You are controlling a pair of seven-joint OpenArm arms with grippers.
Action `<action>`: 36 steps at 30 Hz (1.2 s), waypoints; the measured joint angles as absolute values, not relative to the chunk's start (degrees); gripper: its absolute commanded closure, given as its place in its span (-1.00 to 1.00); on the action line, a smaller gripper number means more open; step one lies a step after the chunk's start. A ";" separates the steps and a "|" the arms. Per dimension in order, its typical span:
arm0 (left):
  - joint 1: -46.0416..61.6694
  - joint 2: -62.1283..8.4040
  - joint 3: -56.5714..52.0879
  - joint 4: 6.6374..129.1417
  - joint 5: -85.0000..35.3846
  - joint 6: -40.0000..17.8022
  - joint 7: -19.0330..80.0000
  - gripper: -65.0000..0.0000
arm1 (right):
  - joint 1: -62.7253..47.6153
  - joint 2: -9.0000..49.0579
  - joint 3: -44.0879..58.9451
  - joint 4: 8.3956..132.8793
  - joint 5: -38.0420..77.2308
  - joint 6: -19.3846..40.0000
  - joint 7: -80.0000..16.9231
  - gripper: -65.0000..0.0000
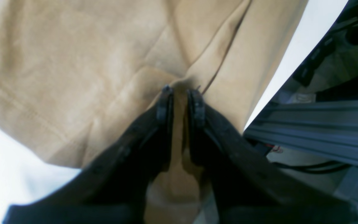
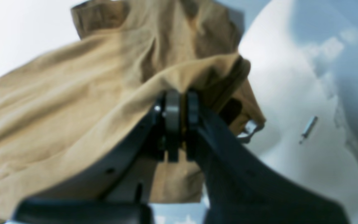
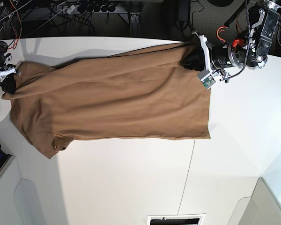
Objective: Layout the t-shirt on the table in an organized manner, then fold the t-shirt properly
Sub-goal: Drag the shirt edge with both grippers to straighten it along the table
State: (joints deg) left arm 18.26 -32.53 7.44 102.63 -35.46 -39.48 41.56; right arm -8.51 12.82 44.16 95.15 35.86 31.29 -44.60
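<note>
Two grippers pinch plain tan cloth t-shirt (image 3: 117,98), long axis stretched between them across matte white table (image 3: 131,187): left gripper (image 1: 180,90) clamps hem corner; right gripper (image 2: 180,93), view blurred, seemingly clamps collar end.

Tangled cables (image 3: 79,8) and a power strip (image 3: 91,8) run along the dark floor at top, with a grey aluminium rail (image 1: 315,130) seen close by.
</note>
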 measured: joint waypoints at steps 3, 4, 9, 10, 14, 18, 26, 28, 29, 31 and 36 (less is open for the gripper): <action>18.26 -32.53 7.44 102.61 -34.28 -39.48 41.52 0.72 | -6.61 13.54 40.66 91.94 33.98 31.31 -43.22 1.00; 18.26 -32.53 7.44 102.56 -34.24 -39.48 41.52 0.72 | -5.85 13.50 39.57 90.83 32.23 31.27 -42.41 1.00; 18.26 -32.53 7.44 102.45 -34.13 -39.48 41.52 0.72 | -2.13 13.47 34.37 83.72 28.99 30.72 -40.51 0.23; 18.26 -32.53 7.44 102.45 -34.13 -39.48 41.52 0.72 | -1.34 13.47 33.74 82.54 28.64 30.65 -40.49 0.17; 18.26 -32.53 7.44 102.45 -34.11 -39.48 41.52 0.72 | -0.14 13.50 33.12 81.25 28.95 30.65 -40.51 0.17; 18.28 -32.53 7.44 102.45 -34.11 -39.48 41.52 0.72 | -0.16 13.47 33.26 81.41 28.84 30.63 -40.51 0.21; 18.28 -32.53 7.44 102.45 -32.45 -39.48 38.92 0.73 | -0.14 13.52 33.26 79.05 25.04 30.65 -39.66 1.00; 18.28 -32.53 7.44 102.45 -31.94 -39.48 38.92 0.85 | -0.19 13.52 33.32 78.85 24.97 30.65 -39.66 1.00; 18.28 -32.53 7.44 102.37 -31.83 -39.48 38.89 0.92 | -0.38 13.58 33.34 78.85 24.99 30.65 -39.66 1.00; 18.39 -32.51 7.44 101.67 -31.59 -39.48 38.65 0.96 | -1.13 13.65 33.34 78.87 25.30 30.65 -39.64 1.00; 18.96 -32.53 7.42 100.73 -32.14 -39.51 38.59 0.96 | -4.34 13.87 33.41 79.29 28.29 30.87 -39.62 1.00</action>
State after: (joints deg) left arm 18.96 -32.53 7.42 100.73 -32.14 -39.51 38.59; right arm -4.34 13.87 33.41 79.29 28.29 30.87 -39.62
